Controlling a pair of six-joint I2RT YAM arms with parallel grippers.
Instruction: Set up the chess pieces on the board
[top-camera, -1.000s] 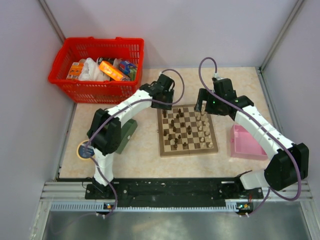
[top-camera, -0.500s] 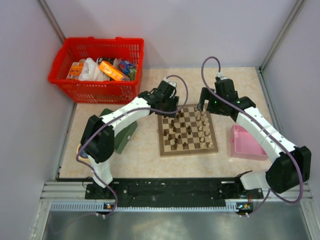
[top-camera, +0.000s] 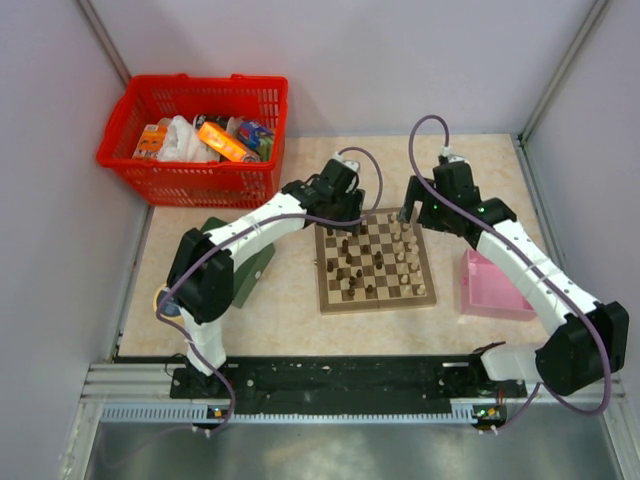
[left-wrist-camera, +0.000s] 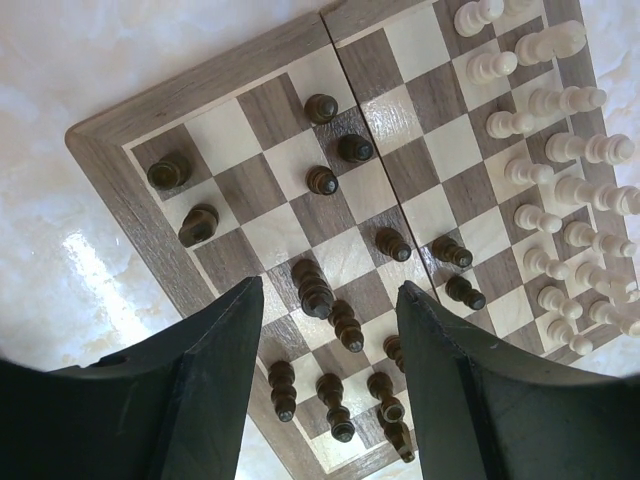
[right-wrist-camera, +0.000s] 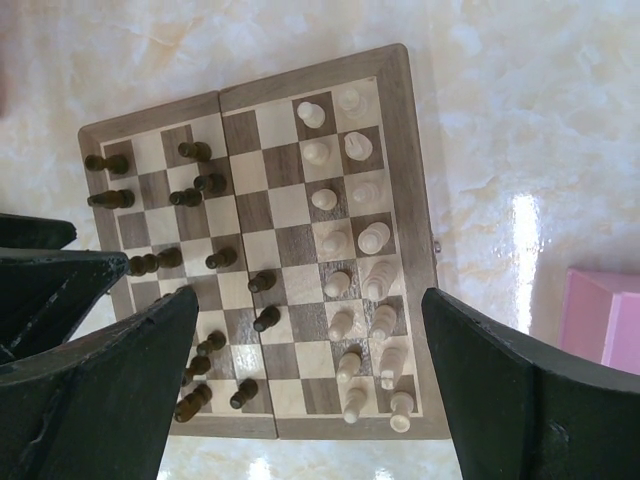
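Marbled tabletop (top-camera: 285, 310): our left arm (top-camera: 255, 215) and right arm (top-camera: 515, 250) reach over the board (top-camera: 378, 304).
Left jaws and right jaws hang spread, gripping nothing, above the chess pieces (right-wrist-camera: 374, 238).

I see plain lilac walls (top-camera: 400, 60) on three sides, cream marbled tabletop (top-camera: 290, 310) with glare patch (right-wrist-camera: 520, 230), aluminium rail (top-camera: 130, 385) at near edge, grey panel (top-camera: 300, 450) below, metal I think.

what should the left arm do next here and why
Probably lower the left gripper onto the dark piece between its open jaws and close. The jaws are empty, the dark pieces stand scattered across the board, while the pale pieces fill two rows.
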